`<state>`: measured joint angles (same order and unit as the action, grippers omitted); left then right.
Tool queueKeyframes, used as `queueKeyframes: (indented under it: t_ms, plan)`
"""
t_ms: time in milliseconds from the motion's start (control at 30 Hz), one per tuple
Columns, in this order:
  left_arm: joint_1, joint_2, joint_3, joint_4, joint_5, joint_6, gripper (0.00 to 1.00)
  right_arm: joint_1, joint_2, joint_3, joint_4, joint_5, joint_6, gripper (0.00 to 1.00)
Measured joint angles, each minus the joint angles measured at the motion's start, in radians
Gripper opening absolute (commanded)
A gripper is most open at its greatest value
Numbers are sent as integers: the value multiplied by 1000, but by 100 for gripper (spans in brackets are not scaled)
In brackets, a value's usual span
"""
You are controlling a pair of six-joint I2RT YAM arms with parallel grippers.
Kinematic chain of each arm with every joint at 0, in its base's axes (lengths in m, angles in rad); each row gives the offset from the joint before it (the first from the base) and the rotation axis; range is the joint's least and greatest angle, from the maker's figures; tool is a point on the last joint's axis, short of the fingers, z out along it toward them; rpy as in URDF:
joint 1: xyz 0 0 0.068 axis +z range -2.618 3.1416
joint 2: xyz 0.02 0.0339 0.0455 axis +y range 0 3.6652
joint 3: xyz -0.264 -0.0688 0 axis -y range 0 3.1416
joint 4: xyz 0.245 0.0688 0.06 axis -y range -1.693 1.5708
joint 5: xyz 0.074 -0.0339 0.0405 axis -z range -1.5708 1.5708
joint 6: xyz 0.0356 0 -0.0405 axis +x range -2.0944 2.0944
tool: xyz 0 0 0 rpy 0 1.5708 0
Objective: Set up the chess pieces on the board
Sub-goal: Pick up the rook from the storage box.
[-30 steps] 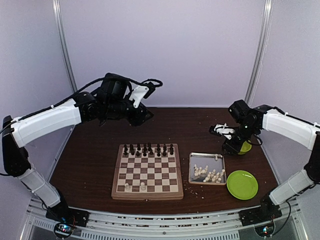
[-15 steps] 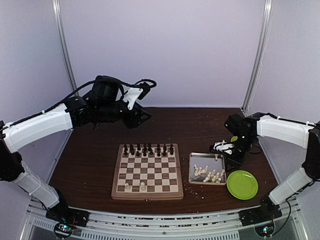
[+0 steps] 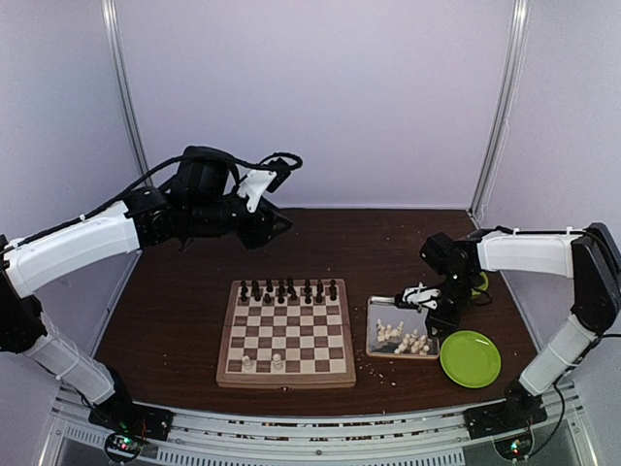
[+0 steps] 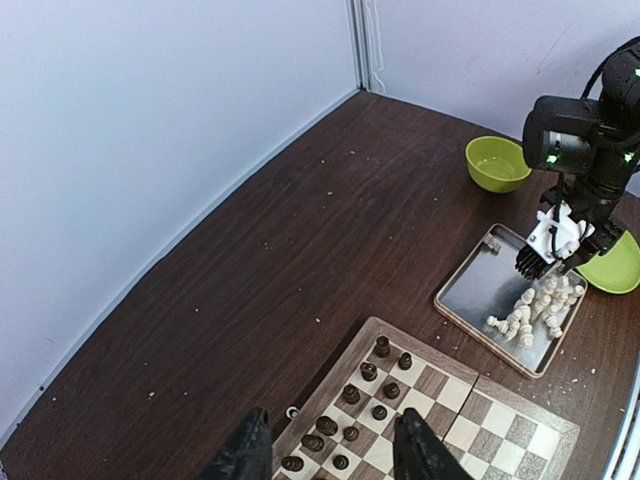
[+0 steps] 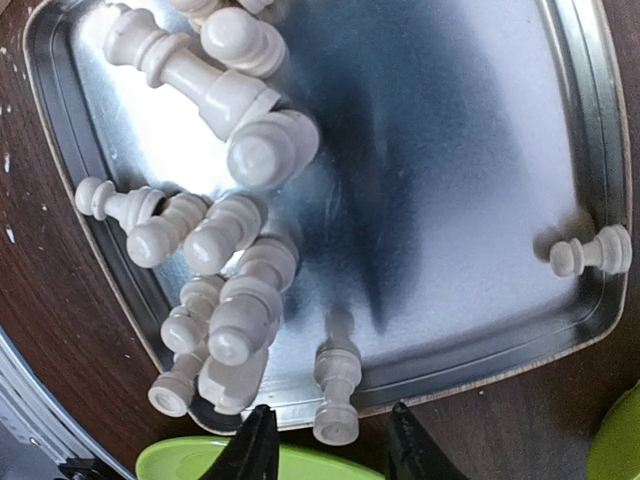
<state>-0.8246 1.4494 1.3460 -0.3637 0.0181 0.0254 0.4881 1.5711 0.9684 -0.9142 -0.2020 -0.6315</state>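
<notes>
Dark wood bench (image 3: 175,291), pale lilac walls behind. Your left gripper (image 4: 325,450) hangs high over the bench's far left, jaws apart and empty; parked clear, I judge, so the other arm can work. The board (image 3: 287,382) sits centre: dark pieces (image 3: 288,289) fill the far rows, two cream pieces (image 3: 247,363) stand on the near row. Just right, the metal tray (image 5: 460,180) holds the other chess pieces (image 3: 408,340), mostly tipped over. Your right gripper (image 5: 325,440) hovers low over the tray's edge, jaws apart, one lying pawn (image 5: 335,398) just ahead of the gap, unclamped; likely lining up a pick.
</notes>
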Motion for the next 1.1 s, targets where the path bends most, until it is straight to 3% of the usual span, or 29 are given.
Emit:
queueKeyframes:
  t_ms: [100,500,900,1100]
  plan:
    - [0,0,0,0,-5,3,43,1,19,-6,18,3,-3,23]
    - [0,0,0,-2,-15,11,43,1,33,-12,31,24,-18,0]
    - [0,0,0,-2,-23,13,43,1,-9,-12,172,96,63,0]
    - [0,0,0,-3,-23,18,43,1,-63,10,161,106,79,0]
